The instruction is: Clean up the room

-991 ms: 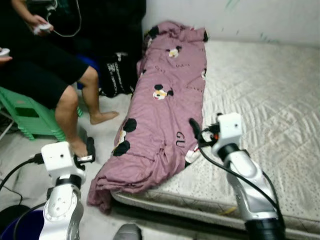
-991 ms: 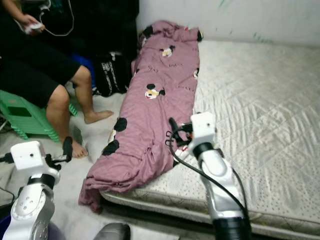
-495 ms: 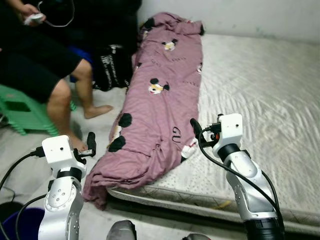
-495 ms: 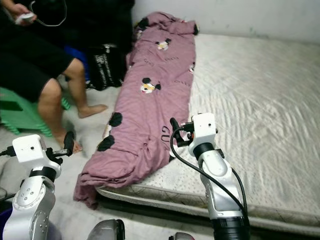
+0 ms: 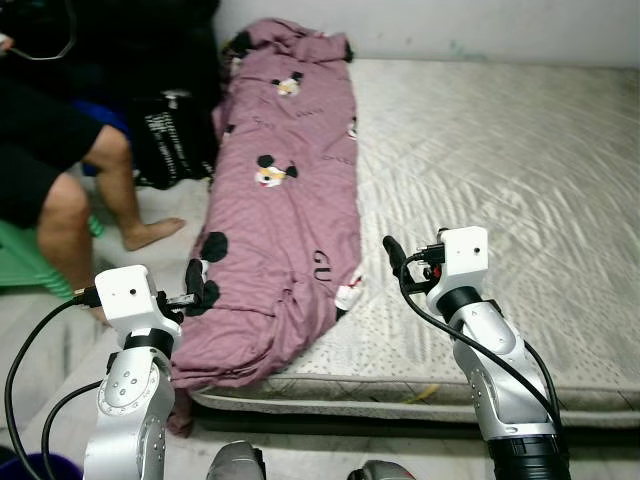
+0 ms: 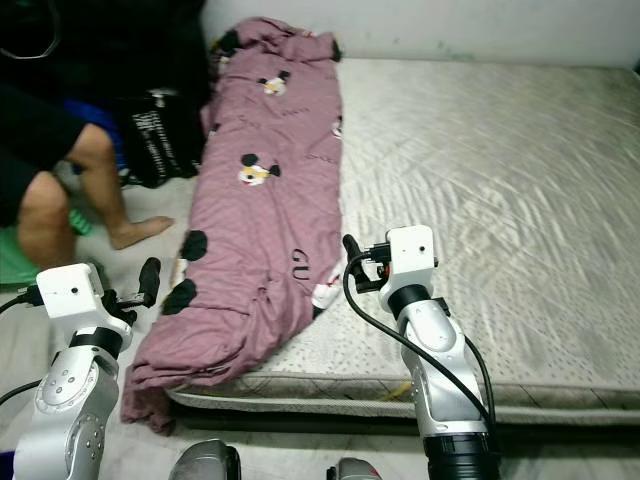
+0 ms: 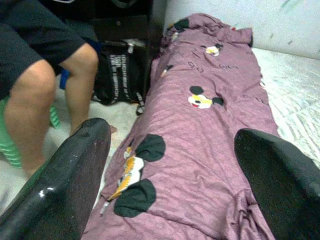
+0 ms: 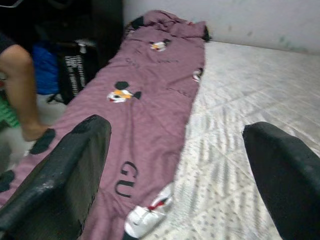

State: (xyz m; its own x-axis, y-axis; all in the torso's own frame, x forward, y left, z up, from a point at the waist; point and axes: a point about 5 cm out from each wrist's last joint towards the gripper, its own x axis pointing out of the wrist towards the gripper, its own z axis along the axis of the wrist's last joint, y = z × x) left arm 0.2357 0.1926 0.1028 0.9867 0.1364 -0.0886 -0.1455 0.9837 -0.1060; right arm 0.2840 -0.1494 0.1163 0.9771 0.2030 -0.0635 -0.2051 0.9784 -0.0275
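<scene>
A mauve blanket (image 5: 285,190) printed with cartoon mice lies lengthwise along the left side of a bare white quilted mattress (image 5: 500,170). Its near end is bunched and hangs over the mattress's front left corner towards the floor. My left gripper (image 5: 195,285) is raised beside the blanket's drooping left edge, open and holding nothing; in the left wrist view its fingers (image 7: 75,170) frame the blanket (image 7: 200,130). My right gripper (image 5: 393,255) is raised over the mattress just right of the blanket's near end, also open and holding nothing, fingers (image 8: 70,165) wide apart.
A person sits on a green stool (image 5: 20,265) at the left, bare leg and foot (image 5: 130,200) on the floor close to the blanket. A black bag (image 5: 175,135) stands on the floor against the bed's left side. A pale wall (image 5: 450,25) backs the mattress.
The camera has swung right and moved closer, so the bed fills more of the picture and the person has slid towards the left edge. Both arms keep the same raised pose, grippers open.
</scene>
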